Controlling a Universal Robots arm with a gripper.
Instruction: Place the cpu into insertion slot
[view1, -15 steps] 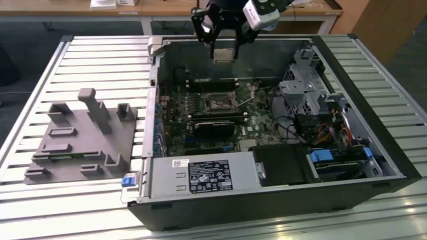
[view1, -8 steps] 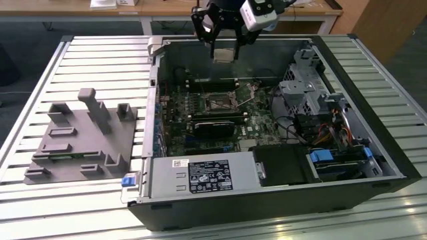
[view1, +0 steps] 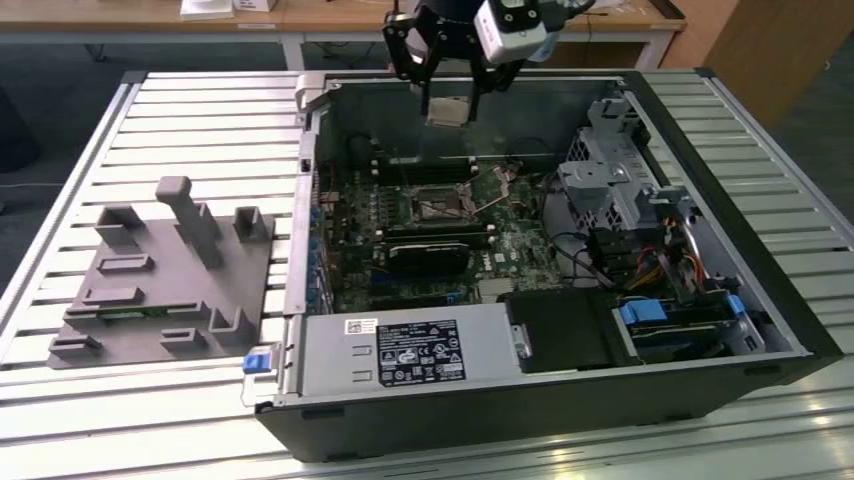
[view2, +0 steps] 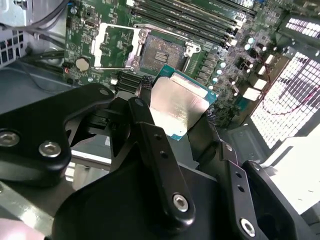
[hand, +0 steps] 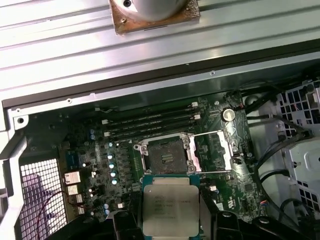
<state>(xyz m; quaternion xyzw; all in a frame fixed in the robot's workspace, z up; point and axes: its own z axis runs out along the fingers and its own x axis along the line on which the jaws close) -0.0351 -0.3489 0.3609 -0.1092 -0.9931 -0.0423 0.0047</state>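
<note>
Over the open computer case (view1: 534, 425), at twelve o'clock in the exterior view, my tool (view1: 451, 98) pinches the cpu (view1: 449, 111) by opposite edges. The insertion slot (view1: 437, 208) sits on the motherboard (view1: 523, 262) toward six o'clock, well apart, its bracket swung open.

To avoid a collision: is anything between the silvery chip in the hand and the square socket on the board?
Nothing visible. The hand holds the silvery square cpu chip above the dark-framed square insertion slot, whose thin metal bracket lies flipped open beside it.
</note>
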